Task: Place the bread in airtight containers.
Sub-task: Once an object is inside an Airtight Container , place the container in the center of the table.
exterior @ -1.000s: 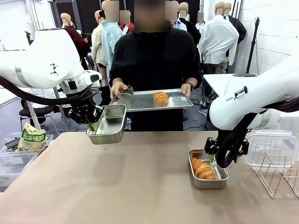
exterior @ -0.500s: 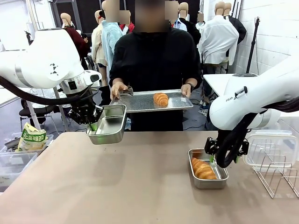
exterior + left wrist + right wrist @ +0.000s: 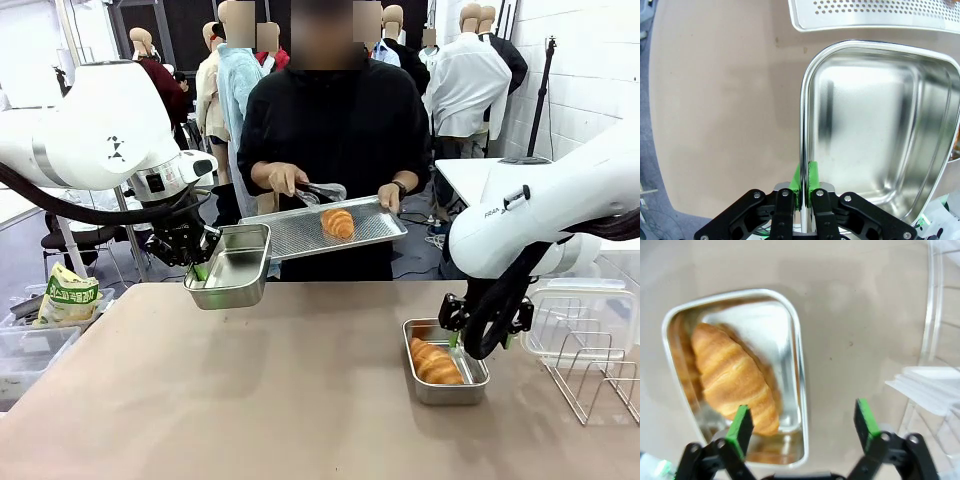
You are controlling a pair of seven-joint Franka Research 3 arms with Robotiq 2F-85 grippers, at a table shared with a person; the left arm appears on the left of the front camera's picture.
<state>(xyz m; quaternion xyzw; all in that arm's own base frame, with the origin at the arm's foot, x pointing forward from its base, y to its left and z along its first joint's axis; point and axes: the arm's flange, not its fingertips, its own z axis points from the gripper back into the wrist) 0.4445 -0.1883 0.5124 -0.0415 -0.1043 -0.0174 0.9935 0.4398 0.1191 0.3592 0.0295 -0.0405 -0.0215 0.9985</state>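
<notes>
The left gripper (image 3: 806,172), clamped on the rim of an empty tin (image 3: 232,265) raised beside the person's tray (image 3: 290,235) with one croissant (image 3: 338,223), has a green fingertip visible inside that tin in the front view, while the right gripper (image 3: 802,415) gapes empty over the second tin (image 3: 795,355), partly covering the other croissant (image 3: 730,375).

A matte, tan rectangular tabletop (image 3: 300,400) fills the lower half of the front view, mostly bare across its left and middle. In the lower right of the frame a small rectangular stainless-steel tin with rounded corners (image 3: 446,396) rests flat on it. Further right, near the frame's edge, a silver wire rack (image 3: 590,375) stands on the surface, with a clear plastic container (image 3: 575,300) just behind it.
</notes>
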